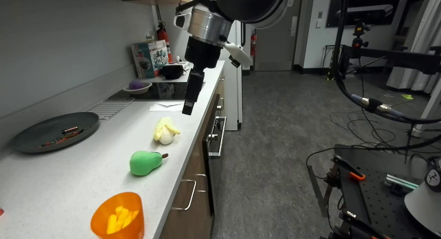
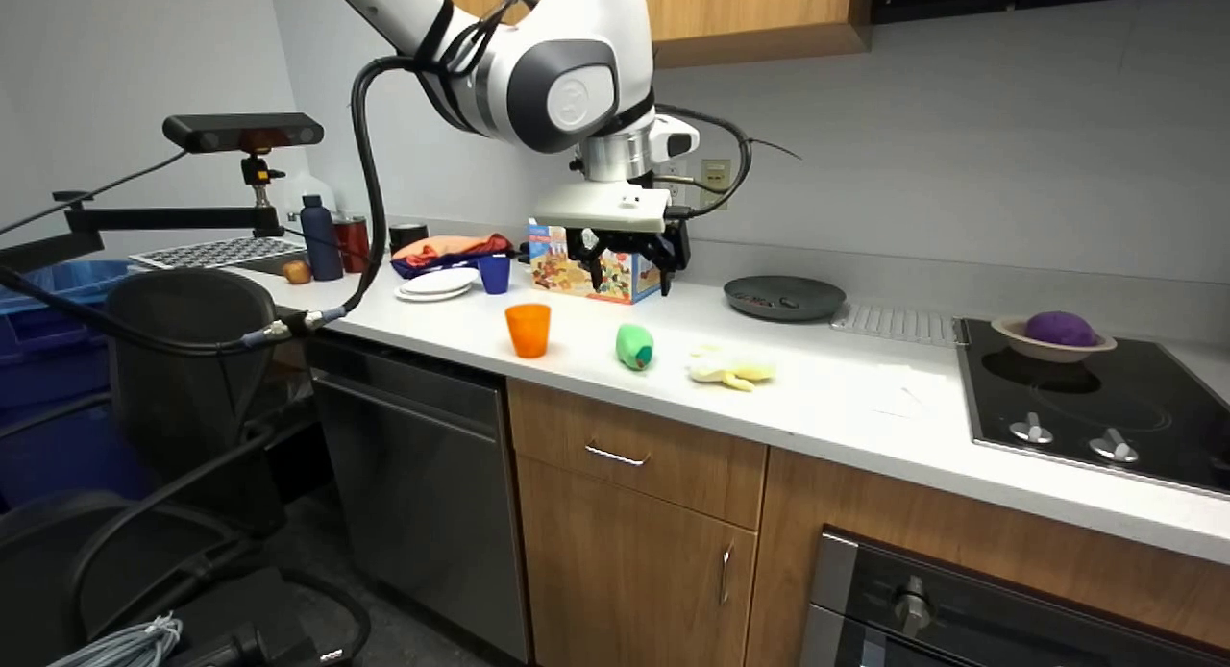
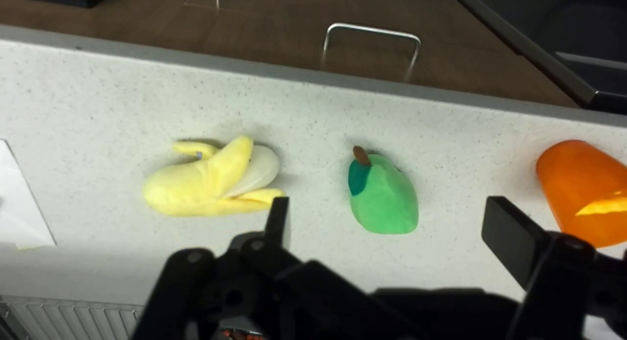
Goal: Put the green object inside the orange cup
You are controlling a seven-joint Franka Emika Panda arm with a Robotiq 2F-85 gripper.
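The green object [image 1: 144, 162], a pear with a brown stem and dark green leaf, lies on its side on the white counter. It also shows in an exterior view [image 2: 634, 346] and the wrist view [image 3: 387, 198]. The orange cup [image 1: 103, 211] stands upright beside it with yellow pieces inside; it also shows in an exterior view [image 2: 528, 333] and the wrist view [image 3: 570, 176]. My gripper [image 2: 631, 287] is open and empty, above the counter. In the wrist view the gripper's [image 3: 388, 205] fingers are spread wide, and the pear appears between them, apart from both fingers.
A pale yellow-white plush banana [image 1: 165, 130] lies beside the pear, opposite the cup. A dark round plate [image 2: 783, 297] with small items and a wire rack [image 2: 896, 323] are by the wall. A colourful box [image 2: 577, 263] and blue cup [image 2: 494, 274] stand behind. The counter's front edge [image 3: 294, 75] is close.
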